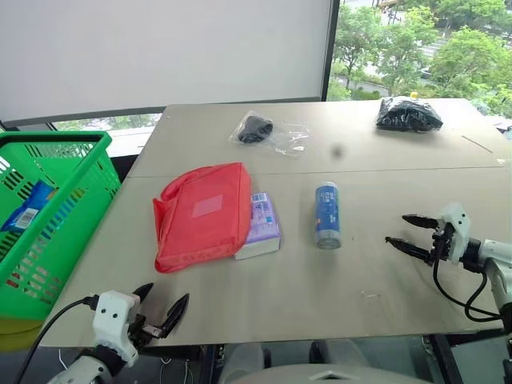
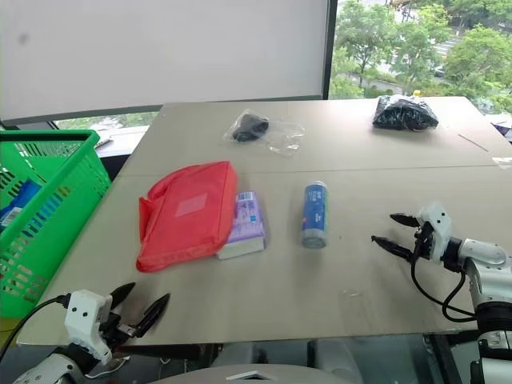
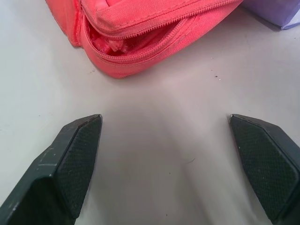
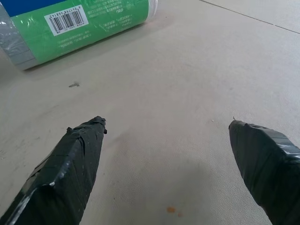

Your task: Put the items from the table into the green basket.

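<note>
We hold both grippers spread and empty: the left gripper [image 1: 160, 314] faces the red zip pouch [image 1: 204, 213], the right gripper [image 1: 414, 235] the blue roll [image 1: 326, 214], ready for the green basket [image 1: 76, 204].

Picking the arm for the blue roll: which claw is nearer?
Right. The right claw sits open on the table beside the blue roll; the left claw is at the near edge, short of the red pouch.
</note>
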Motion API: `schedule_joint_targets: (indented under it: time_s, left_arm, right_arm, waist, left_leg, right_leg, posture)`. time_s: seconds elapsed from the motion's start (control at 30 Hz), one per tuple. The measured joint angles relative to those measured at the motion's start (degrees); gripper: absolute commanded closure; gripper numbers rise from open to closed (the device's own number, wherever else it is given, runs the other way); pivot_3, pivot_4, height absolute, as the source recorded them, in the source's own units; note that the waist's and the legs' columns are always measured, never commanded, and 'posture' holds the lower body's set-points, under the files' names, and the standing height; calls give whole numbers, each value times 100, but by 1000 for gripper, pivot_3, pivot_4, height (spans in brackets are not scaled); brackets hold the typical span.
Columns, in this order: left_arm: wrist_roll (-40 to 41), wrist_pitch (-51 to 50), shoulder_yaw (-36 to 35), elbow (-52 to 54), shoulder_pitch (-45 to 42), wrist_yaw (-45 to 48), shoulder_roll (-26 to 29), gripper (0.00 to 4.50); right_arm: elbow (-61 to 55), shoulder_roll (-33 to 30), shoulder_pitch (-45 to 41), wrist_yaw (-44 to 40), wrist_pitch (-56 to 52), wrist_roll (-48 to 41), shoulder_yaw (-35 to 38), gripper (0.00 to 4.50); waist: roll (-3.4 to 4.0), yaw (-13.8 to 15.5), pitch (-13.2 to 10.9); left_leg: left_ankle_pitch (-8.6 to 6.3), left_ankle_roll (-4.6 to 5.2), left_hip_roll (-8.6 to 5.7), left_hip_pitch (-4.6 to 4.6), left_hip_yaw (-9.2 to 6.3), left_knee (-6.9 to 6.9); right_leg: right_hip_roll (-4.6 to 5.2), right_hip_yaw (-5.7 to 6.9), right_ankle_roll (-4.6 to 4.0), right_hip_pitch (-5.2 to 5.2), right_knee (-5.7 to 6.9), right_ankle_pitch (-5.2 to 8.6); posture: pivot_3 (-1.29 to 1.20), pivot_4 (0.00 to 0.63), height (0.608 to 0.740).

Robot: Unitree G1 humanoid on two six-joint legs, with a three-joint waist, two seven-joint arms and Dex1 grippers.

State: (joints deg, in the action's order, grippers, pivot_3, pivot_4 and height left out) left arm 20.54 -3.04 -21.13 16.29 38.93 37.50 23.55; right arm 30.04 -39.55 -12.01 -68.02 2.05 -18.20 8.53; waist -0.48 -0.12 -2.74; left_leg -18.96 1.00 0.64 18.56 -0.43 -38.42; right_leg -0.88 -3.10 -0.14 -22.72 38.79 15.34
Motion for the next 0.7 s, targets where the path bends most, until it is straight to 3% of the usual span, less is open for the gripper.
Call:
schedule_joint_targets:
  time_s: [0.2, 0.7]
  left_arm:
    - [-10, 20, 54, 75, 61, 124, 37, 17]
    - [-378, 508, 263, 232, 124, 63, -45, 17]
  right_arm:
    - [-252, -99, 435, 2, -7, -44, 144, 4]
    - [-370, -98, 402, -62, -48, -131, 142, 4]
  waist:
    - [-2, 38, -16]
    - [-12, -2, -35]
  left_leg:
    - [-2, 3, 0, 2, 0, 0]
    - [-3, 5, 1, -2, 7, 0]
  right_leg:
    - [1, 0, 3, 0, -4, 3]
    - [0, -7, 24, 1, -2, 15]
  posture:
    - [65, 41, 740]
    - [83, 39, 740]
